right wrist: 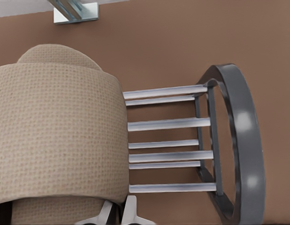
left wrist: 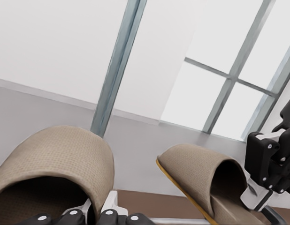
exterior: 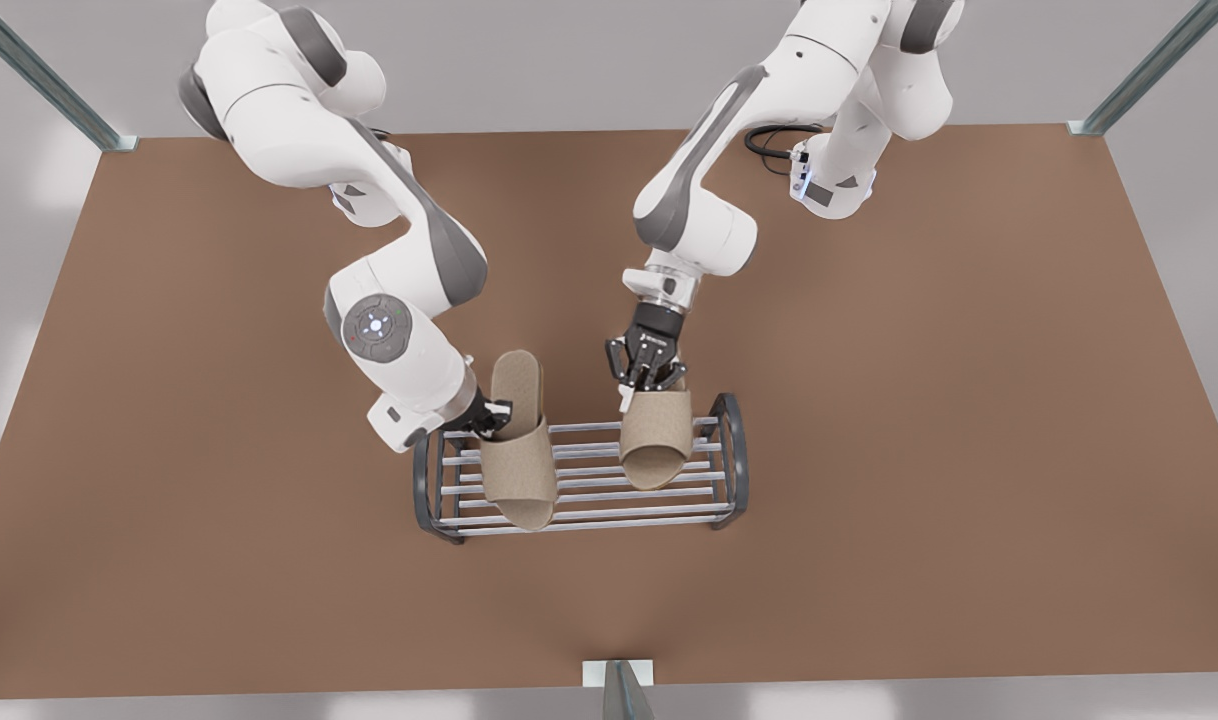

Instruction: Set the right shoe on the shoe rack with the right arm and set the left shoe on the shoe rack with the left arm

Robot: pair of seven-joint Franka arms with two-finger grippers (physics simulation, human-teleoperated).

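Note:
The shoe rack [exterior: 589,516] stands at the middle front of the brown table. My left gripper [exterior: 491,414], at the front view's left, is shut on the side edge of a beige slipper [exterior: 517,462]. That slipper lies tilted across the rack's left part, heel past the back bars. In the left wrist view its upper [left wrist: 56,159] arches over my fingertips [left wrist: 110,202]. My right gripper [exterior: 649,384] is shut on the side edge of the second beige slipper [exterior: 655,436], which hangs over the rack's right part [right wrist: 168,124], beside the dark end frame [right wrist: 239,140].
The brown table [exterior: 919,400] stretches wide on both sides of the rack. Metal posts stand at its far corners [exterior: 119,140] and at the middle of its front edge [exterior: 619,682]. In the left wrist view the right gripper [left wrist: 271,164] sits close beside the second slipper [left wrist: 201,173].

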